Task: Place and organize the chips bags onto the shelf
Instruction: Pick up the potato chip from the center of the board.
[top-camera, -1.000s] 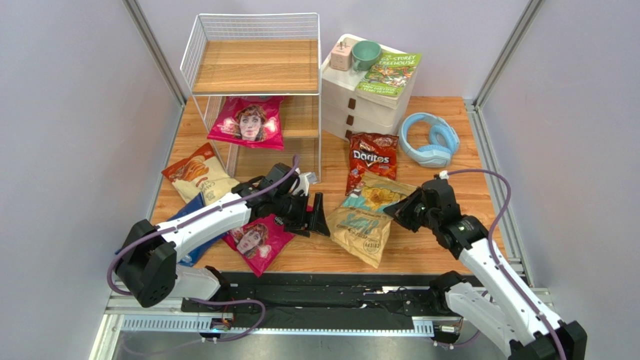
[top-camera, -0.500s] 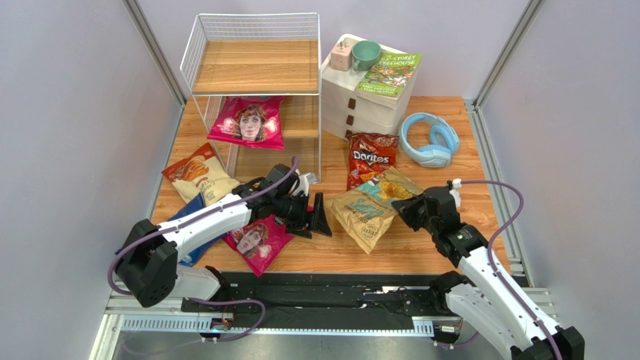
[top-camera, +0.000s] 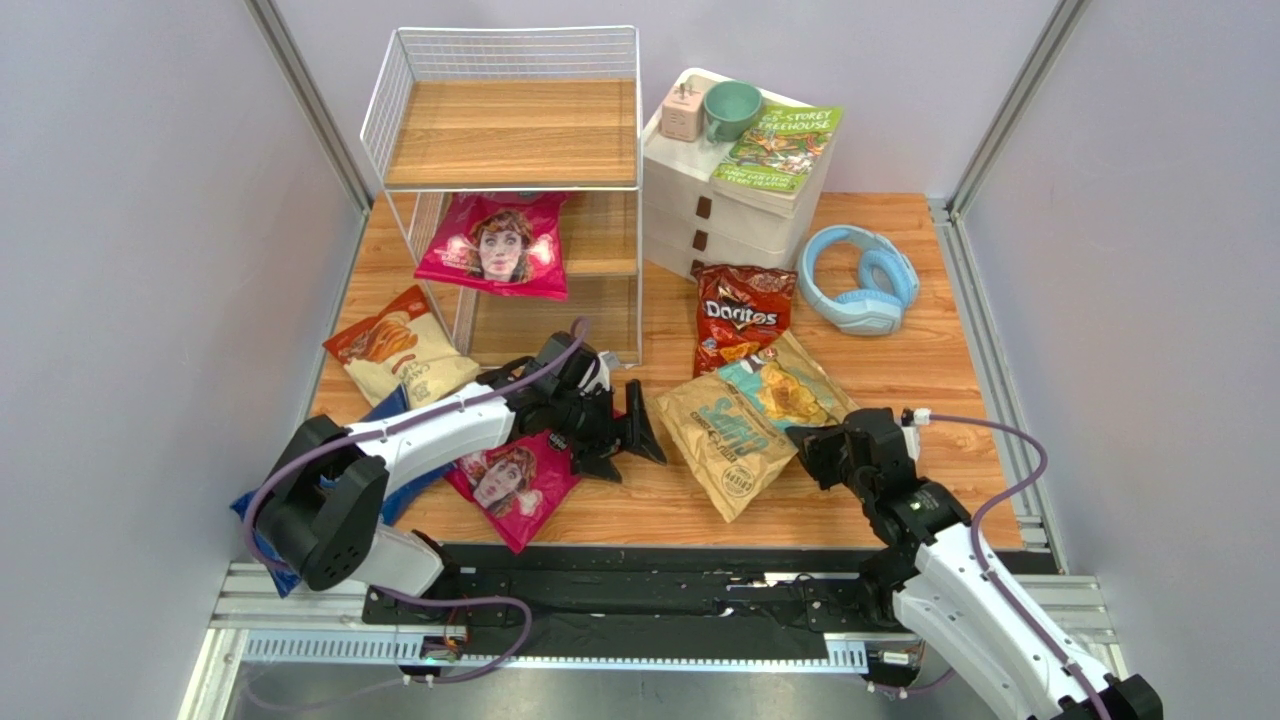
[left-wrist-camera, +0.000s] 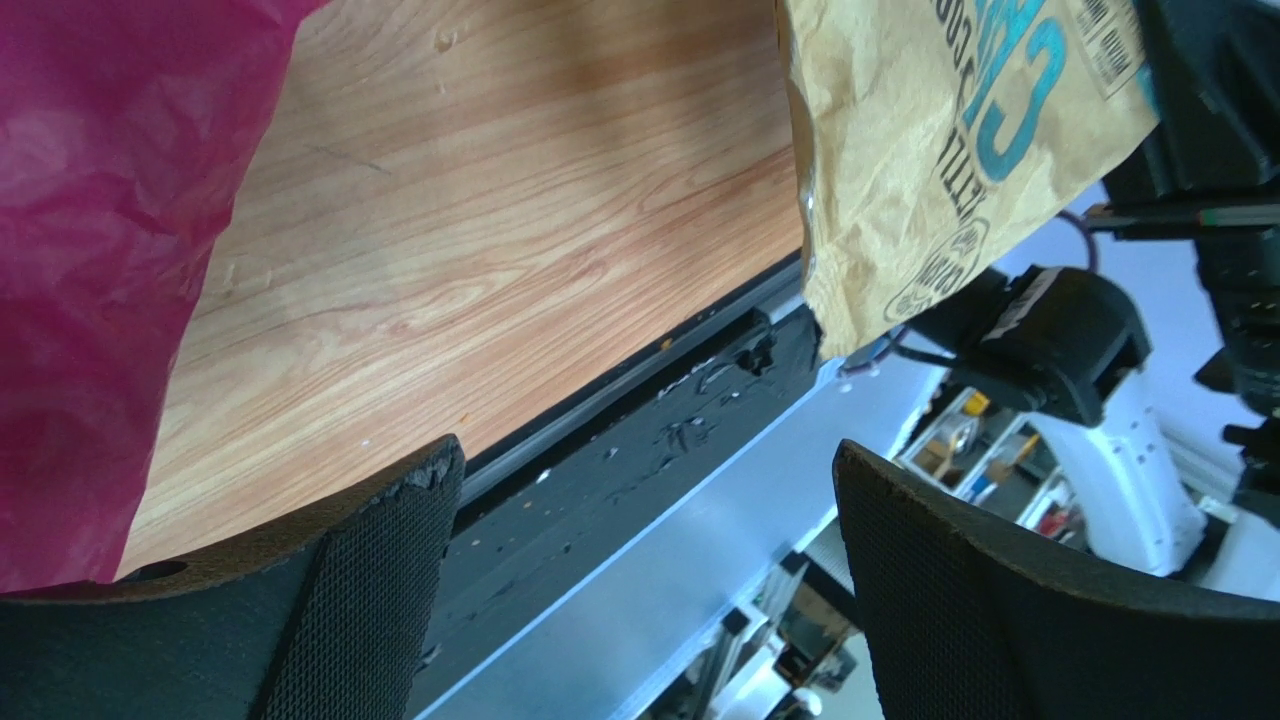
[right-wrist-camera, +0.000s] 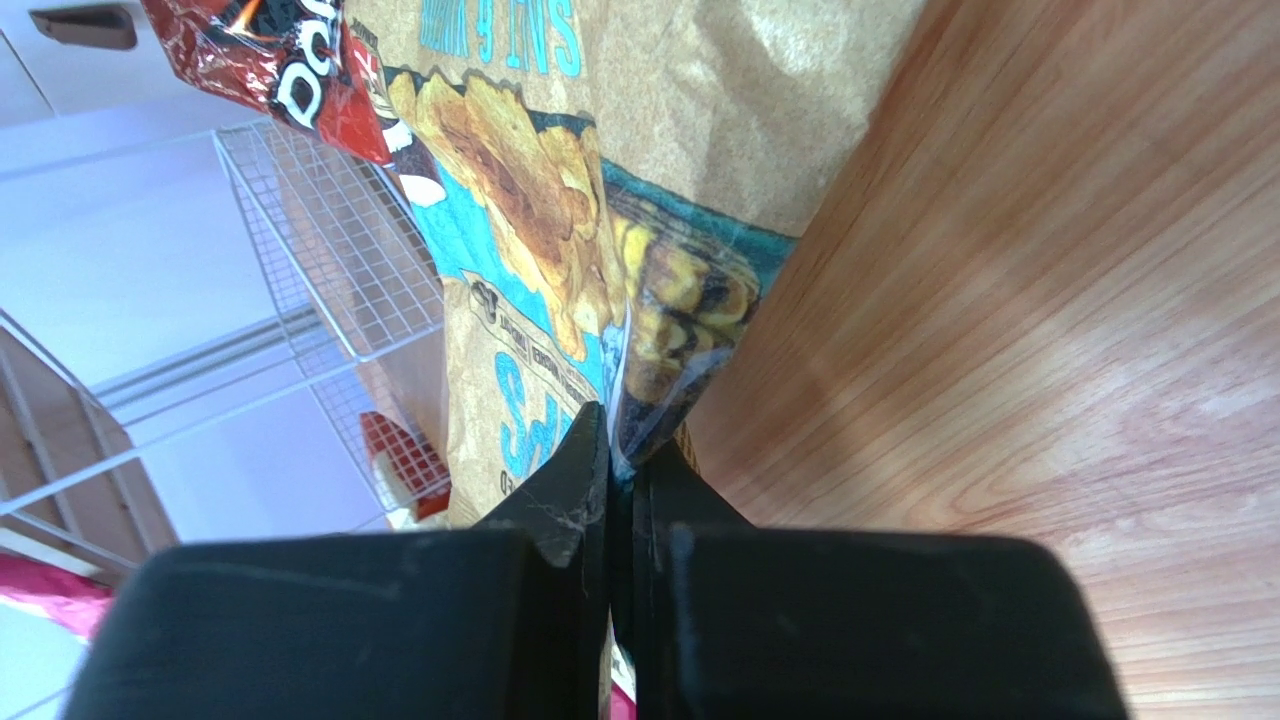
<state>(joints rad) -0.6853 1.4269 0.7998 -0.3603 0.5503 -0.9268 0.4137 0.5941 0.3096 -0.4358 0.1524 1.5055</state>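
At the far left stands the shelf (top-camera: 511, 135), with 1 magenta bag (top-camera: 496, 243) lying on a tier below the top one, its lower edge sticking out at the front. In front of the shelf, on the table (top-camera: 932, 375), lies the orange-and-cream bag (top-camera: 394, 348). Beside it the blue bag (top-camera: 379, 417) is partly hidden under the left arm. A 2nd magenta bag (top-camera: 511, 477) lies flat near the table's front edge. Just right of it, the left end effector (left-wrist-camera: 646, 465) is released, fingers spread wide over bare wood with nothing between them. Further right, the tan-and-teal bag (top-camera: 736, 428) overlaps the lower edge of the red Doritos bag (top-camera: 741, 312). The right end effector (right-wrist-camera: 616, 450) is clenched on the tan-and-teal bag's right edge.
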